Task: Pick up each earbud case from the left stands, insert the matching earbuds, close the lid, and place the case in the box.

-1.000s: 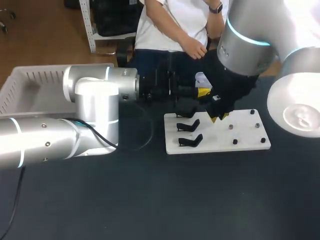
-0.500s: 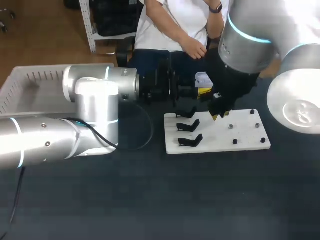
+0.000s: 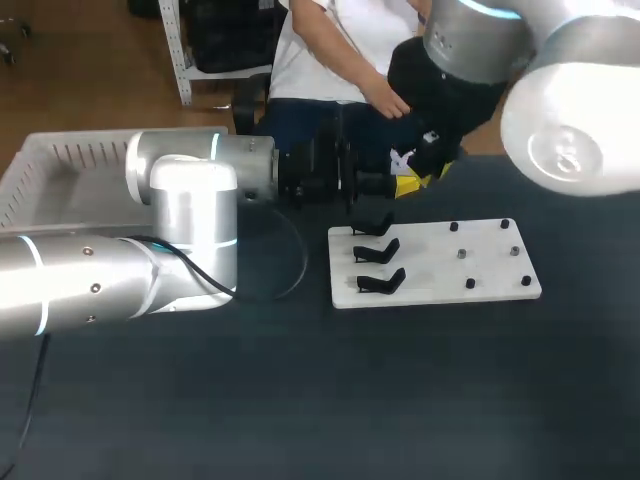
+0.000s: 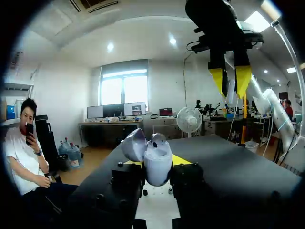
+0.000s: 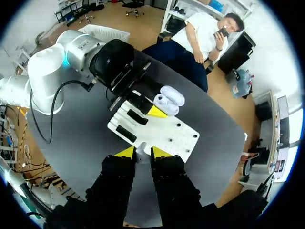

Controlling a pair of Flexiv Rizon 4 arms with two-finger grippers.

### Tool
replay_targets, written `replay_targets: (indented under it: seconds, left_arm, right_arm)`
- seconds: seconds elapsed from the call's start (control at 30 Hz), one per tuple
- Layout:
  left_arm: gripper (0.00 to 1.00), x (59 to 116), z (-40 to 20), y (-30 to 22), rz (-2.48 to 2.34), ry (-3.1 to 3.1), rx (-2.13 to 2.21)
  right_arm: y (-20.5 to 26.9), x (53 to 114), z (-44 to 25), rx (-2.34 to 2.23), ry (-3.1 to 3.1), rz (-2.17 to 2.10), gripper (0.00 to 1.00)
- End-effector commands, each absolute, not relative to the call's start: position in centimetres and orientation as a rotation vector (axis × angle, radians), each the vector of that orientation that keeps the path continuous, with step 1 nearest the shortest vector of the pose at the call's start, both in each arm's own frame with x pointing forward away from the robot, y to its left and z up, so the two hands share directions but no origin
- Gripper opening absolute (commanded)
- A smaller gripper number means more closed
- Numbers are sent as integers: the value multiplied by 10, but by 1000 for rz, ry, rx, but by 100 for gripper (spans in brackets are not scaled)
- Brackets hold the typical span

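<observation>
Earbud case (image 4: 155,160) — lid open — sits clamped in the left gripper (image 4: 157,183) above the worktop's far edge. Right gripper (image 5: 141,153), pinching an earbud (image 5: 141,147), has risen off the white plate (image 3: 490,268) toward it — insertion should follow.

Two silver robot arms, the left arm (image 3: 180,215) and the right arm (image 3: 560,110), are working over one dark table (image 3: 400,400). Each is carrying one gripper, the left gripper (image 4: 158,174) and the right gripper (image 5: 142,152), making four yellow fingertips in all. One flat white rectangular board (image 3: 430,270) is bearing three black angled stands (image 3: 377,250) and six small dark round pegs (image 3: 470,284). One pale oval plastic earbud case (image 4: 155,160) is sitting clamped in the left gripper, and one small white earbud (image 5: 141,149) is sitting pinched in the right. One white slatted plastic box (image 3: 40,170) is standing alongside.
</observation>
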State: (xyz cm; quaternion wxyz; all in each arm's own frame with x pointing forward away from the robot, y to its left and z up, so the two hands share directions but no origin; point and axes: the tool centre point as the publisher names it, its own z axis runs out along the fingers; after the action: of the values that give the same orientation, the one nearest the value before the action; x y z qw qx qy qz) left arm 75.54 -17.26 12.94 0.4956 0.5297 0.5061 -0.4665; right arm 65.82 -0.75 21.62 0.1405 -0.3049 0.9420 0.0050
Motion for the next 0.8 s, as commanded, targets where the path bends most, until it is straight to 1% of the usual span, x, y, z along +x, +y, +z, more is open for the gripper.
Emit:
replay_targets:
  seconds: [0.03,0.47,0.8]
  left_arm:
    - [0,754,129,-173,-1126,1223,1279]
    - [0,754,129,-173,-1126,1223,1279]
    - [0,754,129,-173,-1126,1223,1279]
  right_arm:
    - [-2,674,222,-891,2753,7,0]
    - [5,710,219,-953,2762,-22,0]
    - [10,724,204,-1010,2755,-56,0]
